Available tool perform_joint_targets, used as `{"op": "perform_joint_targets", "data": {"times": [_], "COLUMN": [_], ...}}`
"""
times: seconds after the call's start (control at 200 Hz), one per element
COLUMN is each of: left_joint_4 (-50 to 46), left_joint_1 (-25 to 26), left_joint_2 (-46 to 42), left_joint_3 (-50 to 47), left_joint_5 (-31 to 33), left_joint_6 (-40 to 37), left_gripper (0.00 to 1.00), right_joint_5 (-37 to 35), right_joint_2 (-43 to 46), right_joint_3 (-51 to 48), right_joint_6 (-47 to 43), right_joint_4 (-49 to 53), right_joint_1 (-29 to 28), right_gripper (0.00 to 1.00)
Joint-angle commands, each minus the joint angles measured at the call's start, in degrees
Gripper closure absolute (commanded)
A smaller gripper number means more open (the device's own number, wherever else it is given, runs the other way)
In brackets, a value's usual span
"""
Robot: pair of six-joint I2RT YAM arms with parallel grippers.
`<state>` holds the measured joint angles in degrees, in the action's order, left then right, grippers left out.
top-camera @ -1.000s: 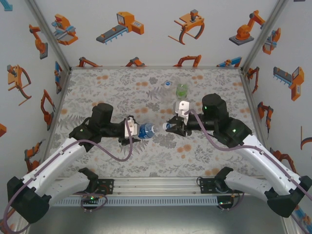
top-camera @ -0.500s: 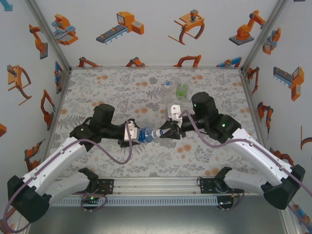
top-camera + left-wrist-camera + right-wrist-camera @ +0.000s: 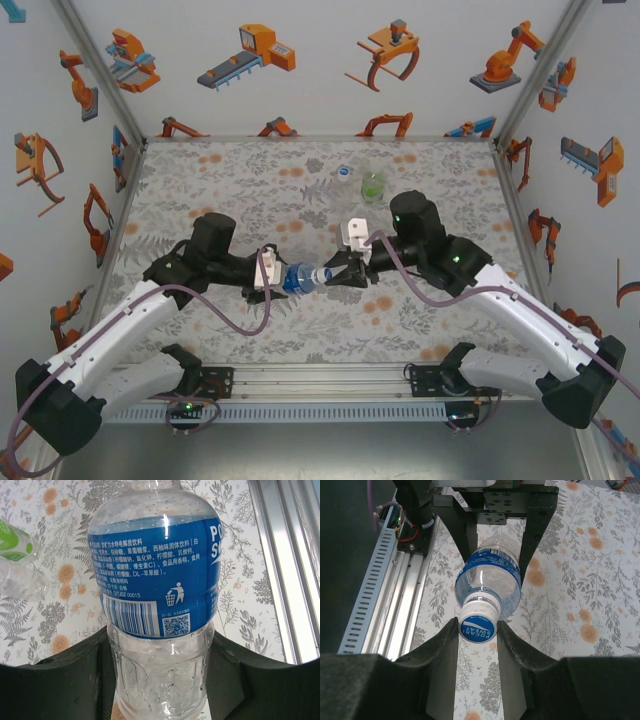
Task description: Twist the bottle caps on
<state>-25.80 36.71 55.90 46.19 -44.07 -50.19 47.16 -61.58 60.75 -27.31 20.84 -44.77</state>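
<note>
The left gripper (image 3: 279,279) is clamped around the lower body of the blue-labelled bottle (image 3: 155,580), holding it on its side with the neck pointing away from its fingers, toward the right gripper (image 3: 336,276). That one is pinched narrow on the cap (image 3: 479,623), which sits on the bottle's neck. Beyond the right gripper, close together on the table (image 3: 200,180), are the plain clear bottle (image 3: 344,178) and the green bottle (image 3: 373,185).

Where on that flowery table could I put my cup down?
Bare: the far left corner of the table and the near strip between the arms. Crowded: the middle, where left fingers hold the blue-label bottle, right fingers its cap; green bottle and clear bottle just behind.
</note>
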Motion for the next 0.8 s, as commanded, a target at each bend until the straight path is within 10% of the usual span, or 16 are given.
{"op": "perform_joint_targets", "data": {"times": [0.0, 0.511, 0.796], "left_joint_4": [1.46, 1.45, 2.16], "left_joint_1": [0.23, 0.19, 0.14], "left_joint_2": [0.15, 0.66, 0.01], "left_joint_3": [2.23, 2.77, 2.50], "left_joint_5": [-3.17, -3.92, -2.88], "left_joint_6": [1.53, 2.59, 3.07], "left_gripper": [1.00, 1.00, 1.00], "right_joint_5": [-2.44, -4.44, -9.96], "right_joint_2": [0.39, -1.28, -3.38], "right_joint_3": [-1.36, -1.22, -5.12], "right_joint_6": [-1.58, -3.33, 28.91], "right_joint_4": [-1.71, -2.28, -13.84], "right_joint_1": [-1.19, -3.03, -3.12], "right_gripper": [1.00, 1.00, 1.00]}}
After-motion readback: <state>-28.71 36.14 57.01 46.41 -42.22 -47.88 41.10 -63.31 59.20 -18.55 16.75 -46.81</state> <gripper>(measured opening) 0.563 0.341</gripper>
